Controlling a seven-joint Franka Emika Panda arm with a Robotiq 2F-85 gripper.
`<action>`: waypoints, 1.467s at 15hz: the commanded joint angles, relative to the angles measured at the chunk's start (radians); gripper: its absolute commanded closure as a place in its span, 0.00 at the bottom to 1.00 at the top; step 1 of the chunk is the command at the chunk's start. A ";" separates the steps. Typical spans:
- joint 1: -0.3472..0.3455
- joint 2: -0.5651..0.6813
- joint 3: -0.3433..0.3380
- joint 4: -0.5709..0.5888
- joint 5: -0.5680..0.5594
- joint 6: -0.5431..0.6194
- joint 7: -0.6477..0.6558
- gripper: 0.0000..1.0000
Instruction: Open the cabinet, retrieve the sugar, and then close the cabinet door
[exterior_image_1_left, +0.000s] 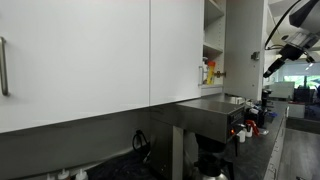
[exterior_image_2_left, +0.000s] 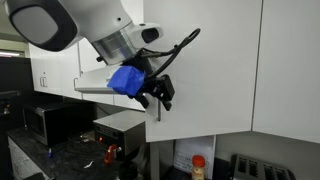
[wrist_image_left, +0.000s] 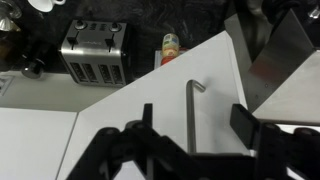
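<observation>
White cabinet door (wrist_image_left: 150, 95), handle (wrist_image_left: 191, 122) between spread tool (wrist_image_left: 193, 114) jaws

In an exterior view the white arm (exterior_image_2_left: 95, 25) slopes down from the upper edge to a blue part (exterior_image_2_left: 126, 80) at the wrist. In the wrist view the black gripper (wrist_image_left: 195, 128) stands with both jaws wide apart.

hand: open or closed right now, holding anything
hand: open, jaws spread either side of the door handle, not gripping it; holding nothing.
</observation>
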 joint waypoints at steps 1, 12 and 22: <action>-0.008 -0.104 -0.038 0.007 -0.131 -0.199 0.102 0.00; 0.010 -0.005 -0.009 0.000 -0.012 0.001 0.010 0.00; -0.234 -0.132 0.021 -0.101 -0.265 -0.044 0.181 0.00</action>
